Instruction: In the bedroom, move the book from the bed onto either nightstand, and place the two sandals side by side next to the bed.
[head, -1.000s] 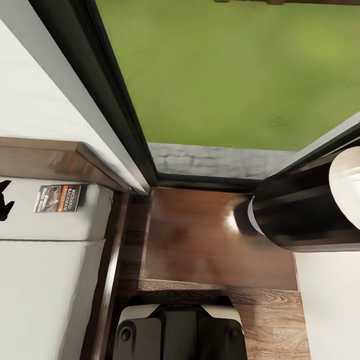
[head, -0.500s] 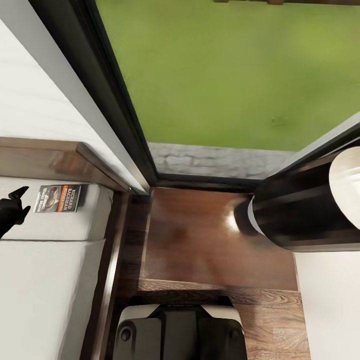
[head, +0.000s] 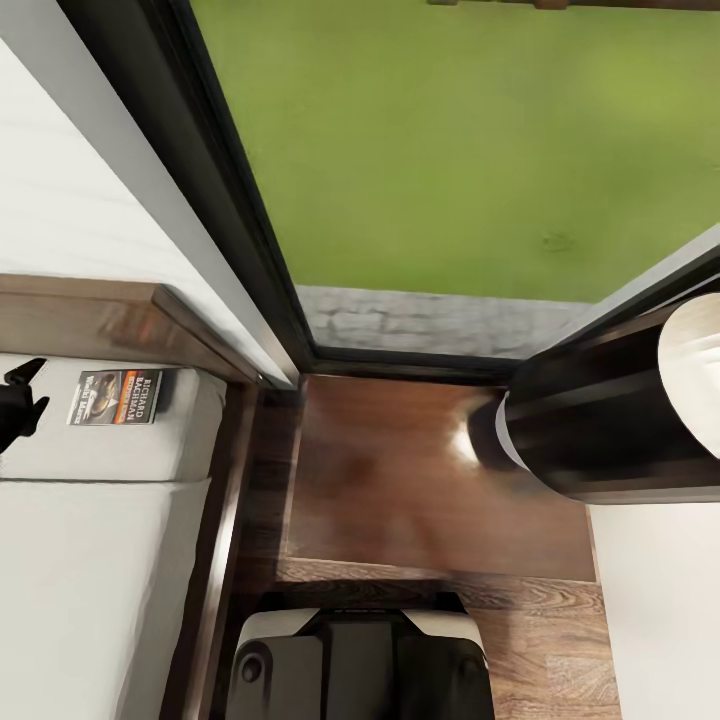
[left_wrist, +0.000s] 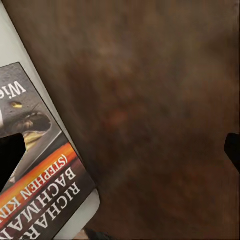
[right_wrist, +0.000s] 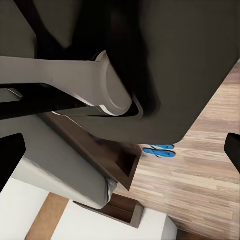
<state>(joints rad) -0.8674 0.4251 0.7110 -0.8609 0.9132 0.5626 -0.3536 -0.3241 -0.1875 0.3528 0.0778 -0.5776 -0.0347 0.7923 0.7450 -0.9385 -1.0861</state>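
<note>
The small dark paperback book (head: 115, 397) with its orange band and white lettering lay flat on the off-white mattress of the dark-framed wooden bed (head: 100, 560), close under the brown headboard (head: 110, 320) and just beside my left gripper (head: 20, 400), on the side of the gripper toward the nightstand. The gripper and the book were near each other but not touching. From my left wrist camera the same book (left_wrist: 40, 185) sat right by one of my dark fingertips (left_wrist: 10, 155), with the other fingertip (left_wrist: 232, 150) far across the frame, so my left gripper's fingers stood wide apart with nothing between them.

My left arm reached out low over the mattress, only its black fingers coming into the head view at the edge. The glossy dark brown wooden nightstand (head: 420, 470) stood beyond the book from that gripper, past the bed's side rail.

My right arm was folded back, its wrist camera looking past my own body to the wood-plank floor (right_wrist: 200, 185), where the two bright blue flip-flop sandals (right_wrist: 160, 150) lay close together, well away from my right gripper (right_wrist: 120, 155), whose fingers were also spread and empty.
</note>
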